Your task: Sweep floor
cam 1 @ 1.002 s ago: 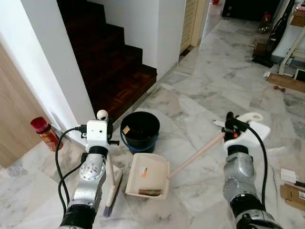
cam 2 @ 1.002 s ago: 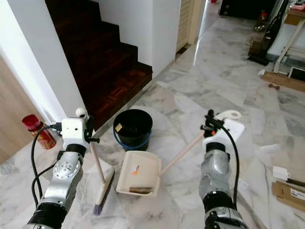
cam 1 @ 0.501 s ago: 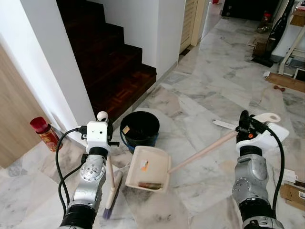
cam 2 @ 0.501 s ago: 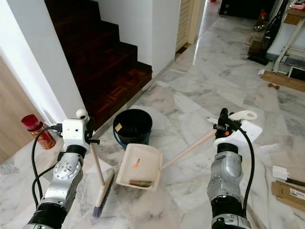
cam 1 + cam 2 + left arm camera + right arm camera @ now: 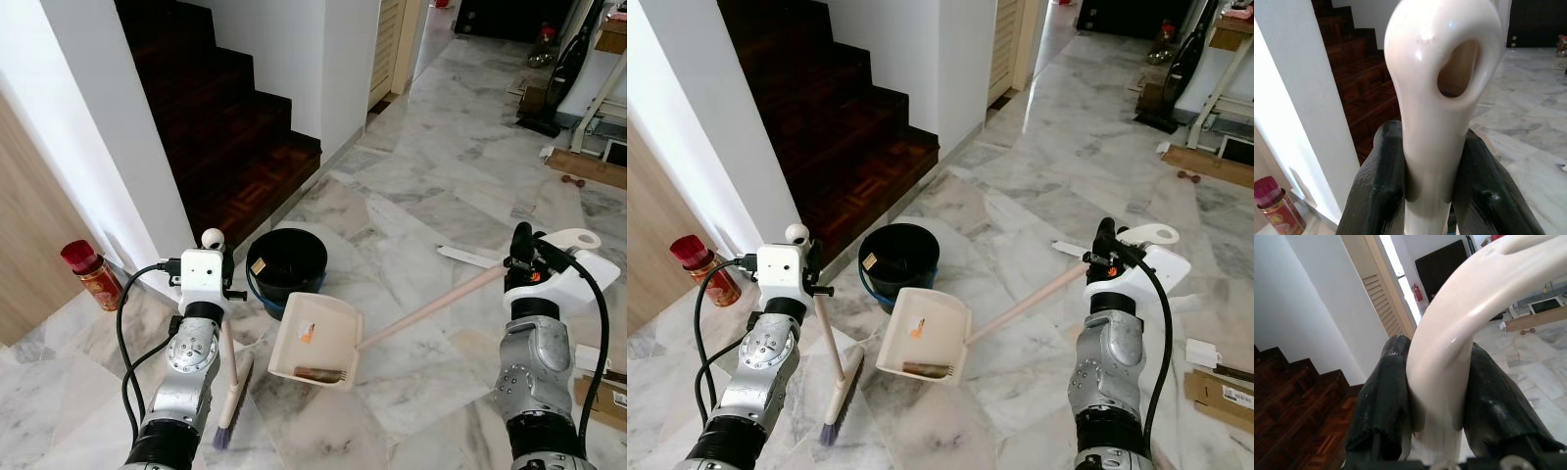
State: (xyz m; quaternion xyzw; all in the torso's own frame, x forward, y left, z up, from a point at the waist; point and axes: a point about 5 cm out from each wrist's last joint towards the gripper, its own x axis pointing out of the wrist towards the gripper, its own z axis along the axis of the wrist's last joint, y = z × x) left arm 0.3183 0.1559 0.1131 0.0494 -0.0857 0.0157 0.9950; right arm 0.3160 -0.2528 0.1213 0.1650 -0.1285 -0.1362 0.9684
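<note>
Left gripper [image 5: 1427, 196] clamped on the cream plastic broom handle [image 5: 1442, 88], both black fingers [image 5: 1376, 191] pressed against its sides just below the hang-hole end. The long-handled broom [image 5: 229, 377] stands nearly upright beside the left arm, purple-tipped brush head [image 5: 228, 411] down on the grey-veined white marble floor [image 5: 411, 206].

Right gripper [image 5: 1437, 406] closed on the curved cream handle end [image 5: 1469, 308] of the cream plastic dustpan [image 5: 315, 338]. Its long pale shaft [image 5: 431, 307] runs diagonally from the right wrist down to the pan. Pan looks lifted and tilted, with its open mouth facing the robot; brown debris [image 5: 315, 373] sits along the pan's near lip, and a small orange mark is on its inner face.

Round black bucket with a blue band [image 5: 286, 266] sits on the floor just behind the pan; the pan's far edge overlaps the bucket rim in the eye views, contact cannot be told. Bucket is close to the bottom step of the dark wooden staircase [image 5: 230, 137], white wall [image 5: 108, 147] on its left.

Red cylindrical tin with a red lid [image 5: 90, 275] stands at the wall base, well left of the broom.

Open marble stretches ahead and to the right. Flat white strip [image 5: 470, 257] lies on the floor beyond the shaft, cardboard pieces [image 5: 600, 397] at the far right edge
</note>
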